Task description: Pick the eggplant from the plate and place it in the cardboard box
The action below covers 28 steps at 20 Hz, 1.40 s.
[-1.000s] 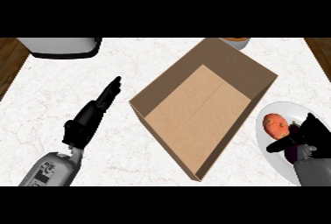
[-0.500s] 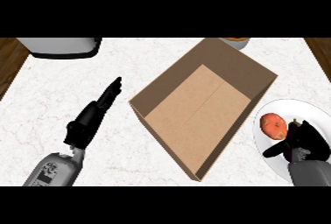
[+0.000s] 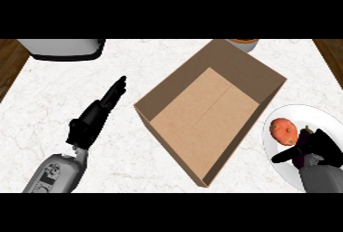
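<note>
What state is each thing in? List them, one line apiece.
cardboard box: open, empty.
plate: holds the eggplant and a round orange-red item.
eggplant: on the plate, partly hidden by the right hand.
right hand: over the eggplant.
left hand: open, fingers straight, holding nothing.

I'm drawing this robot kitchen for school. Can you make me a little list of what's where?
box: open, empty, in the middle
plate: white, right of the box
eggplant: dark, on the plate, partly hidden by the right hand
orange ball: on the plate, left of the eggplant
right hand: over the plate, at the eggplant; grip unclear
left hand: open, fingers straight, left of the box
job done: not yet, the eggplant is not in the box
</note>
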Tool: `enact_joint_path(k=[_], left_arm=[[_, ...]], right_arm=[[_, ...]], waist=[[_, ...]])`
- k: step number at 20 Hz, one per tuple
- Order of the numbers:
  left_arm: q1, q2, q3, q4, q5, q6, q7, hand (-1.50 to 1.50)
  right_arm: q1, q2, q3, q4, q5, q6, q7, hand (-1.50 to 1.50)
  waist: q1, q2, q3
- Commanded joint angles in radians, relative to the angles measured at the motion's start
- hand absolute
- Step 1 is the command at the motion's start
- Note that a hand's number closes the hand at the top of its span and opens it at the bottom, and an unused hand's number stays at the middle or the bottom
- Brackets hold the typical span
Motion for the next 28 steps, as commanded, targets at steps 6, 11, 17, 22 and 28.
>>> enact_joint_path(k=[6,11,17,22,28], left_arm=[[0.01,-0.044,0.018,-0.005,-0.041,-0.013,0.007,0.0],[0.052,-0.012,0.027,-0.041,-0.046,-0.06,0.0,0.0],[0.0,-0.056,-0.02,0.001,-0.033,-0.069,-0.01,0.0],[-0.007,-0.057,-0.021,0.008,-0.041,-0.065,0.0,0.0],[0.041,-0.044,0.036,-0.007,-0.047,-0.013,-0.004,0.0]], right_arm=[[-0.001,0.049,-0.006,0.066,0.035,0.009,0.038,1.5],[0.032,0.004,-0.003,0.079,0.075,-0.005,-0.049,1.5],[-0.073,0.025,0.494,-0.172,0.061,0.224,-0.651,1.5],[-0.098,-0.043,0.758,-0.357,0.103,0.215,-1.004,1.5],[0.028,-0.307,0.743,-0.616,0.103,-0.004,-1.327,1.5]], waist=[[0.003,0.005,0.008],[0.004,0.005,0.008],[0.167,-0.01,0.009],[0.089,-0.017,0.01],[-0.023,-0.007,0.011]])
